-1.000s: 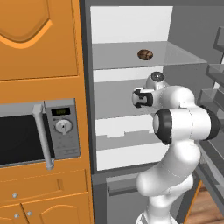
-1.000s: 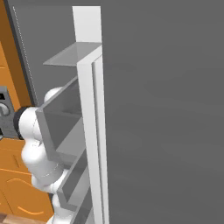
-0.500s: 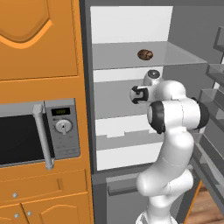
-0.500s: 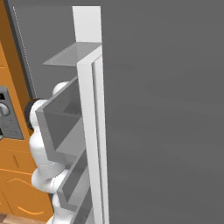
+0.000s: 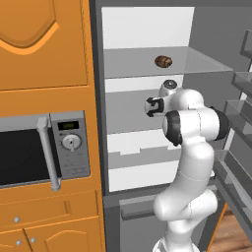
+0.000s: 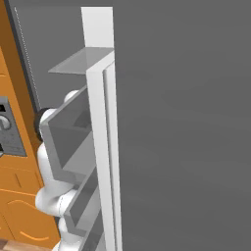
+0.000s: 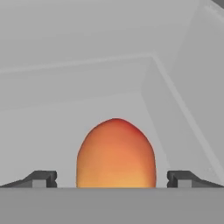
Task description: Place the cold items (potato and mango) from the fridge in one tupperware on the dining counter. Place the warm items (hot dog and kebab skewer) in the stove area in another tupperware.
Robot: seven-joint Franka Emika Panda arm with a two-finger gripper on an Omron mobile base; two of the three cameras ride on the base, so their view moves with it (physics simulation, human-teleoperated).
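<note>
Orange mango [image 7: 116,153] between spread, released fingers [image 7: 41,178], clear gaps either side, fridge corner beyond.

No text can be read; the microwave's [image 5: 44,150] small display [image 5: 68,125] at mid-left is blurred.

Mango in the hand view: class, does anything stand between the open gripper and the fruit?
Nothing visible does. The mango lies straight ahead on the bare fridge shelf, centred between the two fingertips of the open gripper, with clear gaps either side.
</note>
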